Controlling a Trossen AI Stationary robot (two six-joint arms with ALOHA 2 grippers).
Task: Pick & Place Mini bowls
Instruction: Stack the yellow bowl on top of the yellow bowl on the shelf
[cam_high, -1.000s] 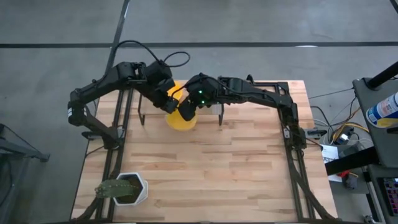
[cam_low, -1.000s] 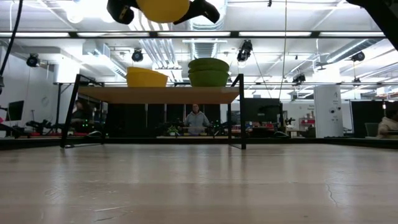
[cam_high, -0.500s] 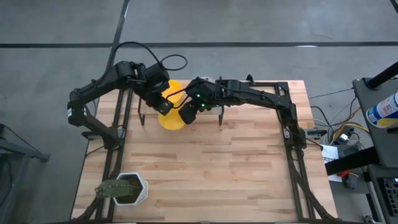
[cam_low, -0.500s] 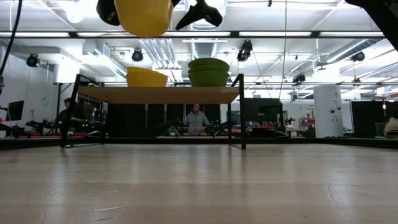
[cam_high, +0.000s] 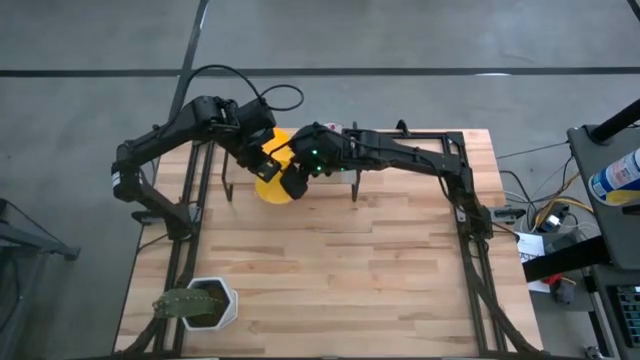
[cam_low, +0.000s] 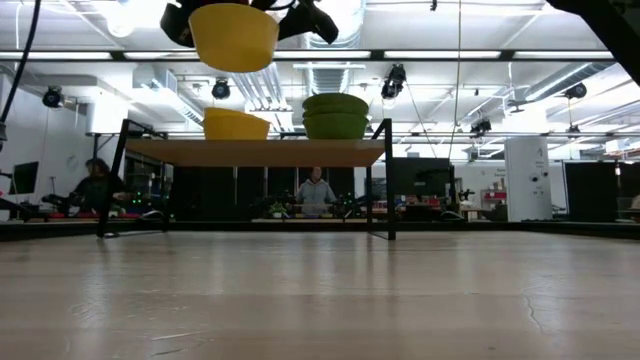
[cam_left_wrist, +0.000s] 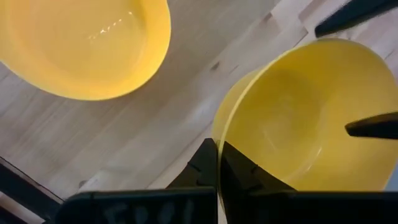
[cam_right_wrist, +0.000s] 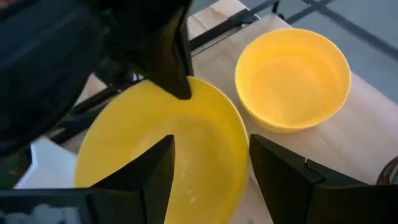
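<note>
Mini bowl (cam_low: 234, 35): round, smooth yellow, pinched by left gripper (cam_high: 262, 163).

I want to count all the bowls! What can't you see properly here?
High view: the arms cover most of the held yellow bowl and all the green bowls.
Low view: the top edge cuts off the left gripper and right gripper.
Low view: the green bowls show side-on, so how many are stacked is unclear.

held mini bowl (cam_low: 234, 35) high above the table (cam_high: 330, 270), between left gripper (cam_high: 262, 166) and right gripper (cam_high: 296, 180) | second mini bowl (cam_low: 236, 124) on the shelf (cam_low: 255, 151) (left end), stacked bowls (cam_low: 335, 115) to its right | cactus pot (cam_high: 205, 303) at the table's near-left corner
</note>
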